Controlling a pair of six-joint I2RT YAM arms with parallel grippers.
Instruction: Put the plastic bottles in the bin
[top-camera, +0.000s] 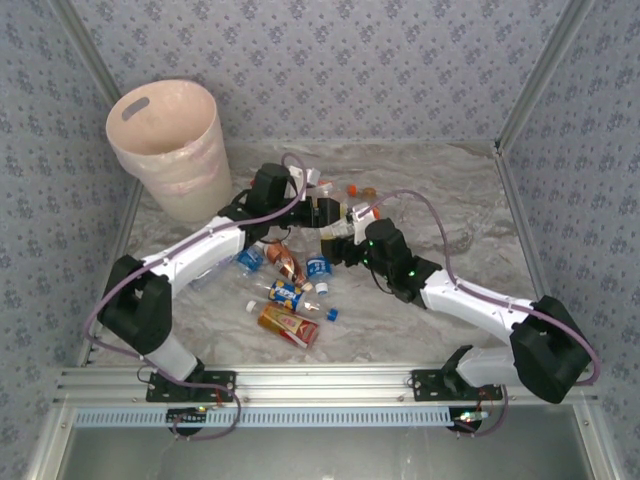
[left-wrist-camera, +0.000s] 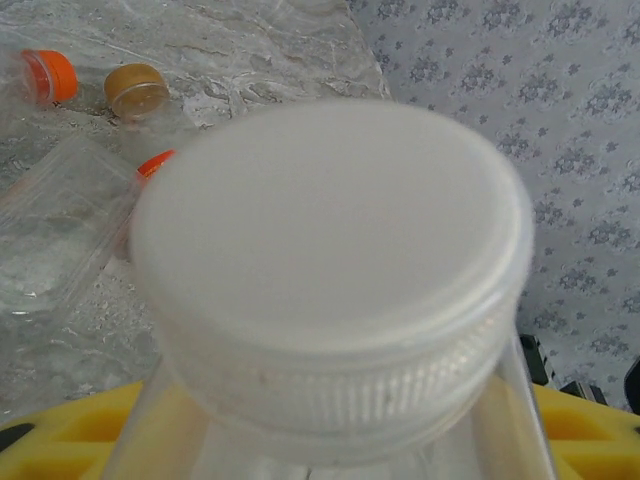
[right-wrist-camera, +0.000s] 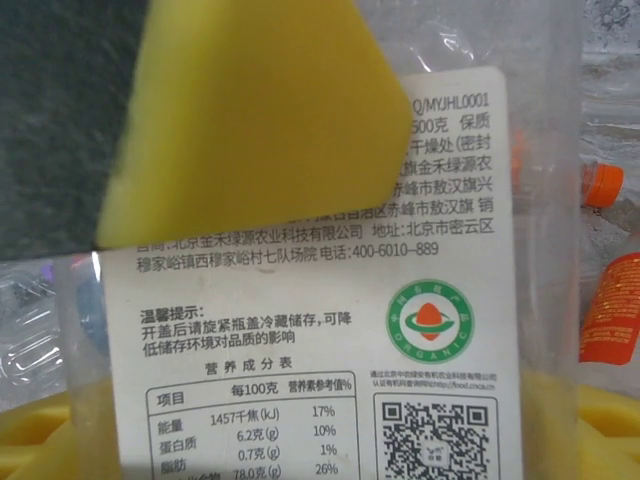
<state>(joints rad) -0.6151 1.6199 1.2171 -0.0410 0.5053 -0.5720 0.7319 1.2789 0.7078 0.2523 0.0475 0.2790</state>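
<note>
Where claws meet at surface (top-camera: 450, 200) ctr, R claw (top-camera: 347, 232) clamps white-labelled bottle (right-wrist-camera: 300, 300); L claw (top-camera: 320, 211) straddles white-capped bottle (left-wrist-camera: 330, 230), grip unclear.

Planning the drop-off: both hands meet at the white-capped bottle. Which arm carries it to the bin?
Probably left. The bin stands far left, on that arm's side; the right hand would reach across. The bottle sits between the left hand's fingers.
</note>
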